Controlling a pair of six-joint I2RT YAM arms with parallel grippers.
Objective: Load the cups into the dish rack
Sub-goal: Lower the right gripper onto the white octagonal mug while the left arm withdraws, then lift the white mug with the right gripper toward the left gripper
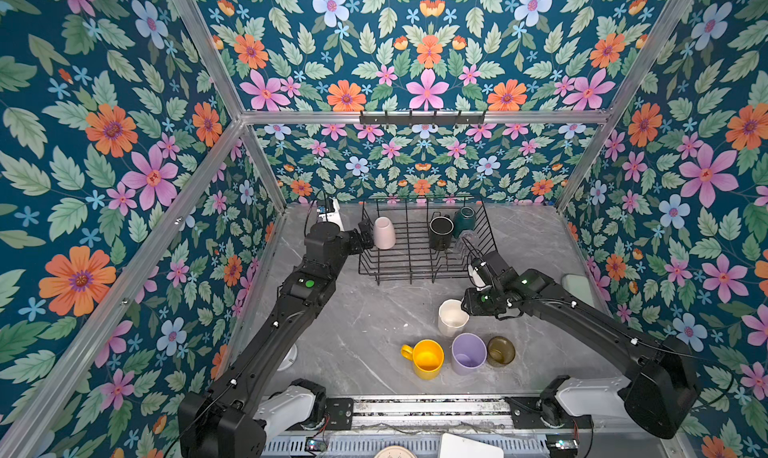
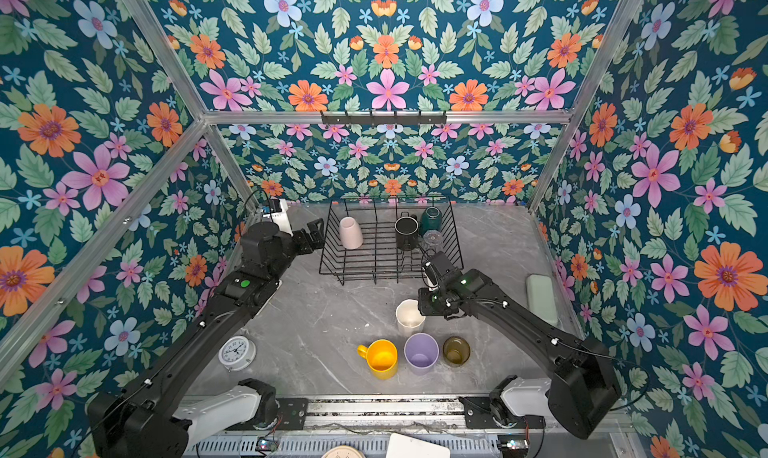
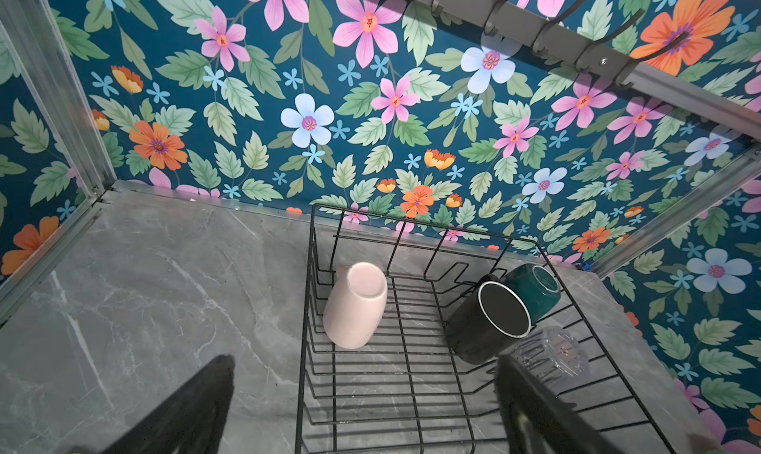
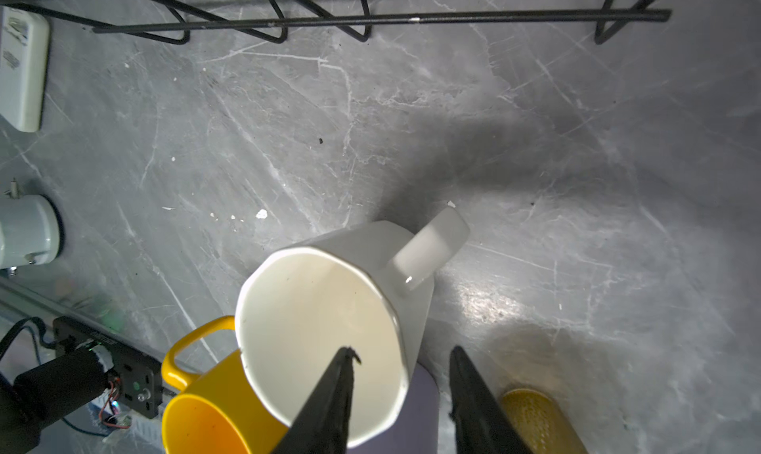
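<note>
Nearest to us, at about six o'clock on the worktop (image 1: 357, 352), three cups stand upright in a row: the yellow mug (image 1: 426, 358), the lavender tumbler (image 1: 468, 353) and the amber-brown glass (image 1: 500, 350). None of them is loaded yet.

Just beyond them, the right gripper (image 4: 401, 394) straddles the wall of the white mug (image 1: 451, 316). In the right wrist view one finger is inside the mouth and the other outside, with the rim between them. The jaws are partly closed around that wall, but they have not clamped it yet. The mug's handle (image 4: 430, 246) points away from the fingers, and the mug still stands upright.

We judge the grip to be the weak point. A pinch on a thin glazed wall can slip, and the mug may then swing or drop onto the tumbler and yellow mug just beside it. If the mug is lifted before the jaws seat, it could tip over.

Further out, toward twelve o'clock, the dish rack (image 1: 415, 264) holds four cups: the pale pink mug (image 1: 384, 233) at its nine o'clock side, and the black mug (image 1: 440, 231), dark green mug (image 1: 464, 221) and clear glass (image 3: 554, 351) crowded at three o'clock. Bringing the white mug in over that cluster risks knocking them, so the open middle looks safer to us.

The left gripper (image 1: 365, 235) hovers at the rack's nine o'clock edge, near the pink mug, with its jaws wide apart and empty.
</note>
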